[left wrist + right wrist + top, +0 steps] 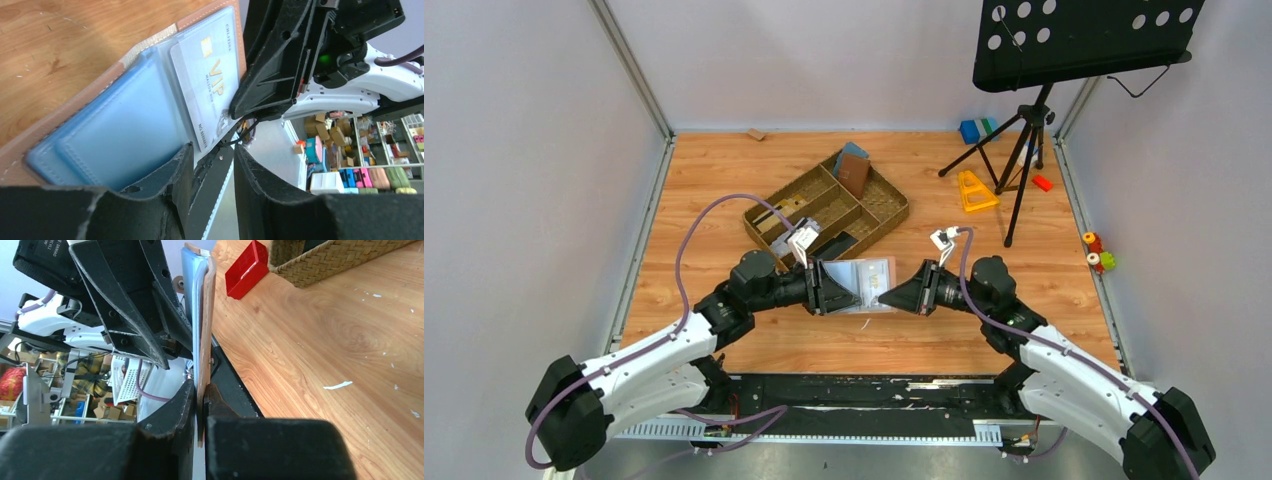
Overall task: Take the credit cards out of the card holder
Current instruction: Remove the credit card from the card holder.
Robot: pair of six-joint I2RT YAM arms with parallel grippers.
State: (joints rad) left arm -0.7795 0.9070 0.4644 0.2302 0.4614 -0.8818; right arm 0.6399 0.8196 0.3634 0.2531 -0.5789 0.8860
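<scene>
Card holder point(864, 272) is held open to bare its VIP card point(212, 85): right claw point(201, 387) pinches the tan edge; left claw point(212, 155) perhaps braces the opposite side, though I cannot tell its grip.

The holder point(869, 275) was tan-brown outside with pale stitching and blue-grey inside, under clear sleeves. Its card point(207, 75) was silvery white with gold "VIP" lettering and a small gold square. The left gripper point(836, 288) and right gripper point(884, 297) were black. The arms point(654, 365) were white with black joints and mauve cables point(744, 196). The table point(724, 170) showed orange-brown wood grain flecked with white. The basket point(896, 215) was woven olive-tan, and the wallet point(855, 175) in it reddish-brown. The block point(246, 267) was red, the triangle point(974, 190) yellow, and the stand point(1074, 40) black with round holes.
</scene>
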